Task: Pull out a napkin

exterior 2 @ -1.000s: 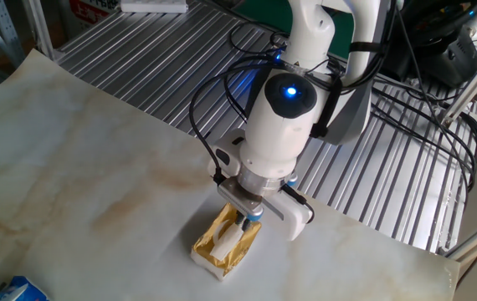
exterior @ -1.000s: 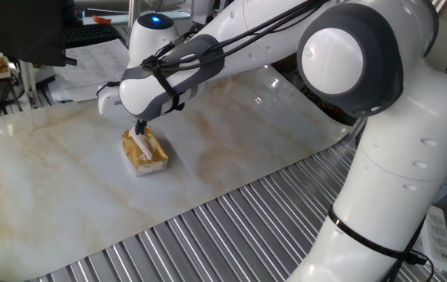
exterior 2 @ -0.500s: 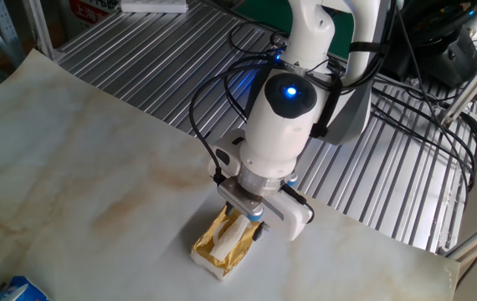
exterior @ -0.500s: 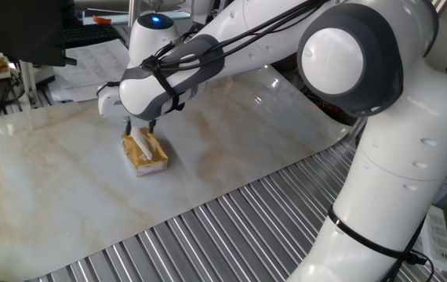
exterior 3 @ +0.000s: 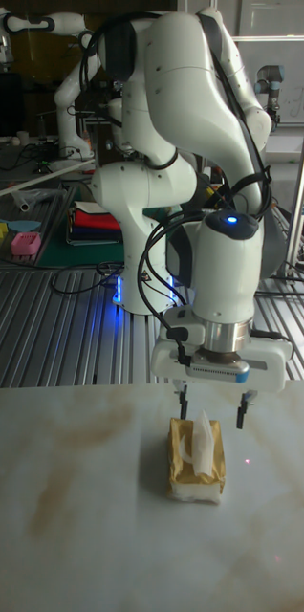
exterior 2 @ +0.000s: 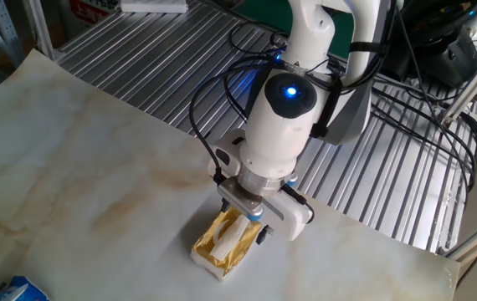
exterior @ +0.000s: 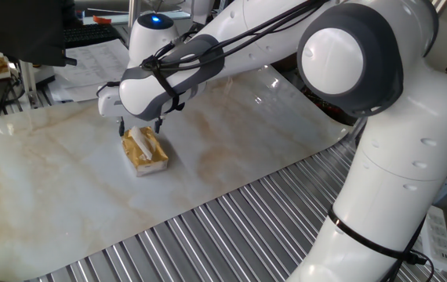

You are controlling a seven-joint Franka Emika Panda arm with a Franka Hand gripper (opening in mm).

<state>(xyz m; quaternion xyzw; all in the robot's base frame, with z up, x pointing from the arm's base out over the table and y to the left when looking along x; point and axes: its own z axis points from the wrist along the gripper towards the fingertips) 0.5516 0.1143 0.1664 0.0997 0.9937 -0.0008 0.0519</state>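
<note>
The napkin (exterior 3: 204,435) looks thin, soft and easily torn; pinch its upstanding tuft. The gripper (exterior 3: 210,405) hangs wide open, empty.

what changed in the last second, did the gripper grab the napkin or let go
The gripper opened: a second ago its fingers were closed together at the napkin, now they stand spread wide on either side of it, holding nothing. The napkin still sticks up from the yellow tissue pack, which stayed in the same spot on the table.
</note>
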